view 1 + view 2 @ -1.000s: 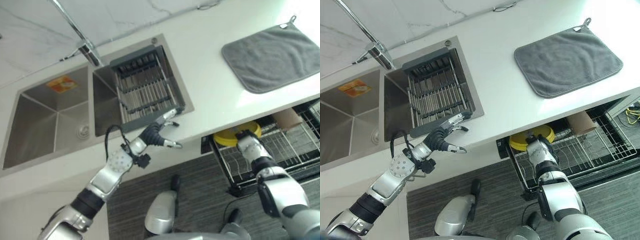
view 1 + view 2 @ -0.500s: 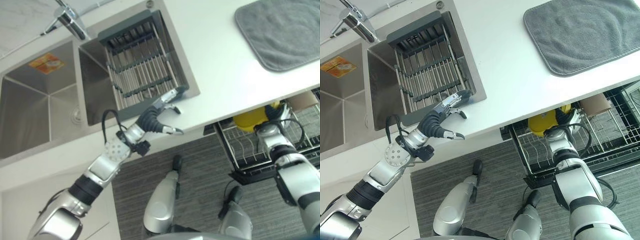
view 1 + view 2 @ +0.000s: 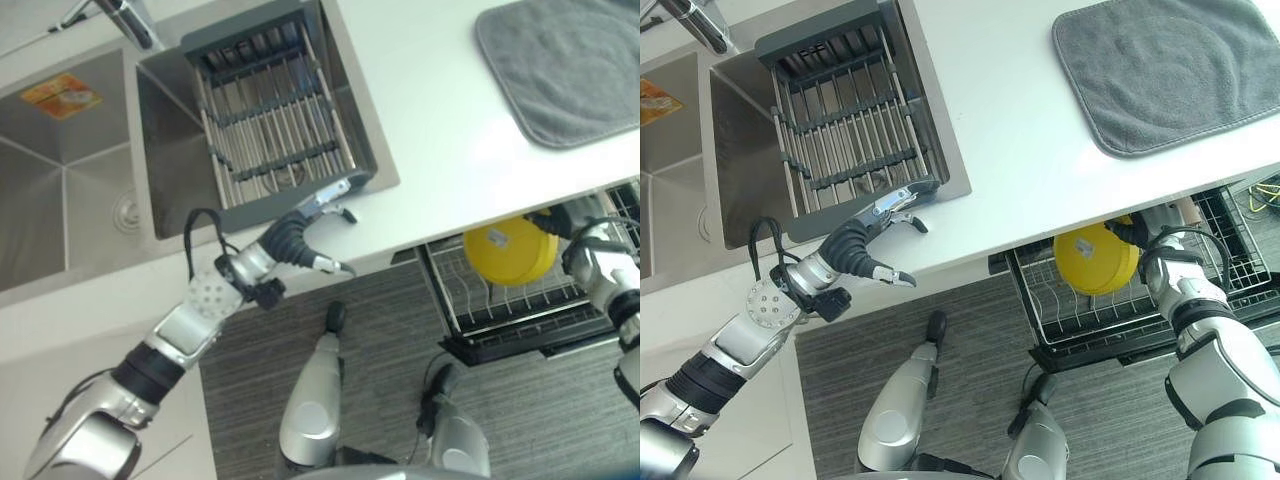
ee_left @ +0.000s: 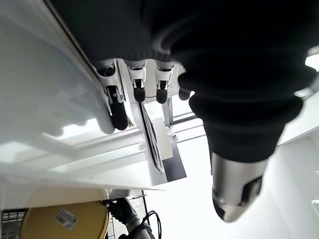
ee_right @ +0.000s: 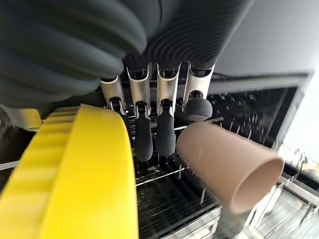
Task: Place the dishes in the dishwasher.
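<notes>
Left eye view: the right hand holds the round yellow plate [image 3: 510, 252] tilted over the pulled-out wire dishwasher rack [image 3: 500, 310] below the white tabletop's [image 3: 440, 150] front edge. The left hand [image 3: 305, 240] rests at that front edge beside the steel sink's dish rack [image 3: 270, 120].

Left wrist view: its fingers [image 4: 117, 107] hang relaxed, grasping nothing.

Right wrist view: fingers [image 5: 149, 129] curl behind the plate's rim, near a tan cup [image 5: 229, 167].

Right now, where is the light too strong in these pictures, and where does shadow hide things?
Left eye view: glare whitens the white countertop below the grey cloth mat; the steel sink lies in shade. Left wrist view: backlight washes out everything beyond the left hand. Right wrist view: the wire dishwasher rack is dark behind the yellow round plate.
</notes>
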Tool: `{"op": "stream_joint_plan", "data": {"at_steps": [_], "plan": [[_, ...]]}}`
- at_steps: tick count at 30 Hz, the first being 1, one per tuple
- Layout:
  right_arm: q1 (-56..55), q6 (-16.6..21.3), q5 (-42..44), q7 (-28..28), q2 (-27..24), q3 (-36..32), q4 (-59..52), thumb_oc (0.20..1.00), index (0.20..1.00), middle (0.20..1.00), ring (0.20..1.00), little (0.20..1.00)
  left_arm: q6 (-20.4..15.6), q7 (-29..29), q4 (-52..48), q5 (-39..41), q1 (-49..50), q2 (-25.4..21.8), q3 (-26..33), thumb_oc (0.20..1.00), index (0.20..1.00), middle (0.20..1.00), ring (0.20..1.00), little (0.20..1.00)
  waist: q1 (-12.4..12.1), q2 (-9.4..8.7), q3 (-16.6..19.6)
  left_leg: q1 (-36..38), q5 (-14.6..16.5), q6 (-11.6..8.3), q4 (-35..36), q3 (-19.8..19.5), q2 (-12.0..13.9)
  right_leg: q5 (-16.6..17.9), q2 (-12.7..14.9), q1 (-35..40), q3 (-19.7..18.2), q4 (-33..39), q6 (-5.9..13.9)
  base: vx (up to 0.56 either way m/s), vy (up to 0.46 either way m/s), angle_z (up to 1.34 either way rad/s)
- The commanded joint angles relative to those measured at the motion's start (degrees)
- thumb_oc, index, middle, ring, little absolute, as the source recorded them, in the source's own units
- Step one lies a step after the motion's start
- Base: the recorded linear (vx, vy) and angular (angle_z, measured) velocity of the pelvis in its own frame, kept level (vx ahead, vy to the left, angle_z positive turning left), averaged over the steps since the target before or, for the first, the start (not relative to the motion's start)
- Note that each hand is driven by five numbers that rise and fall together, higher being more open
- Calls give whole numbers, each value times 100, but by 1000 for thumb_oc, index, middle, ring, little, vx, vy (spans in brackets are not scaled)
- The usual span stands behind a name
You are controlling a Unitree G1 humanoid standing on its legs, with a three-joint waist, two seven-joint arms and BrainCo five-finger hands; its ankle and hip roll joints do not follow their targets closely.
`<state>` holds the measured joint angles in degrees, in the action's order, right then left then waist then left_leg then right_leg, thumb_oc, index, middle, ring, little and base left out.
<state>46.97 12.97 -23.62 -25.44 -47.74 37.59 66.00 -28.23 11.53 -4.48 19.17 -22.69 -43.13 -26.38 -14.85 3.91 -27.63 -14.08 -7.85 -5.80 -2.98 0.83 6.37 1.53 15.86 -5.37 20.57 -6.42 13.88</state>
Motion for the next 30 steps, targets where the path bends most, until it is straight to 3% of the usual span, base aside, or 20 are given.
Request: {"op": "stream_joint_plan", "data": {"at_steps": [1, 5, 6, 10, 15, 19, 21, 25, 27, 30], "plan": [[1010, 895, 260, -448, -83, 84, -655, 200, 200, 200, 200, 200, 107, 39, 321, 59, 55, -331, 128, 1000, 1000, 1000, 1000, 1000, -275, -395, 36, 113, 1054, 84, -299, -129, -179, -88, 119, -293, -47, -187, 74, 0, 0, 0], [1028, 1646, 65, -188, -185, 300, -871, 200, 200, 200, 200, 200, 70, 65, 347, 107, 66, -386, 148, 1000, 1000, 1000, 1000, 1000, -264, -418, 51, 120, 1075, 78, -324, -124, -178, -101, 109, -276, -53, -174, 65, 5, -8, 0], [816, 2188, 1157, 549, -220, 361, -1350, 200, 200, 200, 200, 200, 59, 89, 345, 63, 146, -406, 195, 1000, 1000, 1000, 1000, 1000, -244, -448, 52, 118, 1088, 72, -342, -135, -172, -112, 119, -277, -36, -189, 72, 18, -36, 0], [598, 2445, 1657, 1228, -128, 211, -1806, 200, 200, 200, 200, 200, 56, 159, 337, 54, 200, -395, 315, 1000, 1000, 1000, 1000, 1000, -210, -468, 30, 103, 1095, 75, -351, -136, -177, -120, 115, -301, -53, -199, 71, 3, -10, 0], [343, 2698, 1164, 1682, 61, 293, -2592, 200, 200, 200, 200, 200, 64, 183, 277, -14, 272, -320, 416, 1000, 1000, 1000, 1000, 1000, -168, -477, 3, 96, 1107, 72, -374, -129, -185, -138, 120, -307, -71, -208, 69, 0, 0, 0], [282, 2703, 746, 1869, 84, 598, -3146, 200, 200, 200, 200, 200, 77, 184, 258, -58, 301, -330, 449, 1000, 1000, 1000, 1000, 1000, -169, -507, -8, 81, 1092, 71, -374, -126, -176, -129, 116, -303, -58, -192, 80, 0, -21, 0], [231, 2384, 960, 2176, 49, 730, -3547, 200, 200, 200, 200, 200, 78, 176, 214, -95, 381, -380, 478, 1000, 1000, 1000, 1000, 1000, -166, -560, -8, 61, 1064, 66, -372, -125, -173, -109, 106, -293, -41, -170, 87, 5, -49, -1], [63, 2081, 891, 2215, 64, 689, -3613, 200, 200, 200, 200, 200, 52, 225, 193, -123, 487, -371, 546, 1000, 1000, 1000, 1000, 1000, -171, -588, -18, 111, 1072, 54, -360, -105, -150, -125, 80, -236, -47, -152, 80, 18, -21, -1], [54, 2014, 737, 1853, 41, 684, -2847, 200, 200, 200, 200, 200, -17, 267, 256, -118, 456, -393, 525, 1000, 1000, 1000, 1000, 1000, -211, -581, -44, 64, 1059, 49, -380, -114, -138, -106, 66, -243, -38, -132, 69, 26, -62, 0], [187, 2004, 466, 1972, -9, 740, -2196, 200, 200, 200, 200, 200, -48, 308, 349, -51, 362, -448, 515, 1000, 1000, 1000, 1000, 1000, -232, -557, -83, 33, 1040, 40, -368, -133, -141, -114, 53, -275, -53, -150, 62, -6, -16, 3]]}}
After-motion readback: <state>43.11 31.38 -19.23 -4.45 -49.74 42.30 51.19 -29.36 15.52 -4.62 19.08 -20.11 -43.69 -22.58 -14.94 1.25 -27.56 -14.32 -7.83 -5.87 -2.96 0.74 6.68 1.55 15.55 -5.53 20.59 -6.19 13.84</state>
